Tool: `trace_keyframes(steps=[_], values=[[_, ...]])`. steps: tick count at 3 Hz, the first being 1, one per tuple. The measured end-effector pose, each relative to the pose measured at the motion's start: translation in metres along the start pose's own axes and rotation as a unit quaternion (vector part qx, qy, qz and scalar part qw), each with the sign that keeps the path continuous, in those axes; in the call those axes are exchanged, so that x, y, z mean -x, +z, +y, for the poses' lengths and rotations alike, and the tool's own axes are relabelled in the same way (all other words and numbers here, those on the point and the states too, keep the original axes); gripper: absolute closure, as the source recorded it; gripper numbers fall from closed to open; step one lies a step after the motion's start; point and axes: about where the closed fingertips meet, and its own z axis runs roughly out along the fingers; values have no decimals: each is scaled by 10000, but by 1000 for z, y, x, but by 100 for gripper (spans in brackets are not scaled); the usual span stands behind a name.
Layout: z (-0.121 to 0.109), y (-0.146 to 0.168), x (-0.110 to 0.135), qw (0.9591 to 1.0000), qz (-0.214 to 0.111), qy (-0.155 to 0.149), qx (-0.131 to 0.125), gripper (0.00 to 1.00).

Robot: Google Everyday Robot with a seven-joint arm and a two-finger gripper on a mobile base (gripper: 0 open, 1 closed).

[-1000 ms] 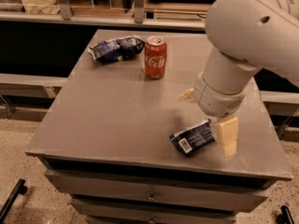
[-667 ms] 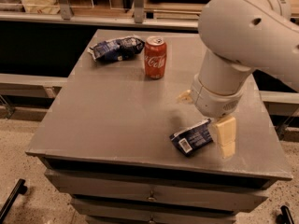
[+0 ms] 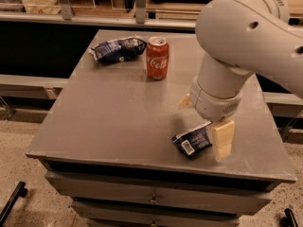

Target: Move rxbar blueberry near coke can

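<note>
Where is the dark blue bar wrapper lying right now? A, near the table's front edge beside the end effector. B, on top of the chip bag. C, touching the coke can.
A: the rxbar blueberry lies near the front edge beside the end effector, well apart from the coke can.

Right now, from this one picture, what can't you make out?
Camera view:
- Gripper, low over the table's front right: mostly hidden behind the arm's thick wrist; whether it touches the bar is unclear.
- Arm: cut off by the top and right edges.
- Blue bag beside the can: print too small to read.
</note>
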Motion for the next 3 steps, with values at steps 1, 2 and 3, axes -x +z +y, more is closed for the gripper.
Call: trace_keyframes(steps=[1, 2, 3], values=[[0, 1, 0, 10000, 2, -5, -6, 47], [0, 1, 1, 10000, 3, -7, -9, 70], [-1, 2, 1, 10000, 4, -10, -12, 92]])
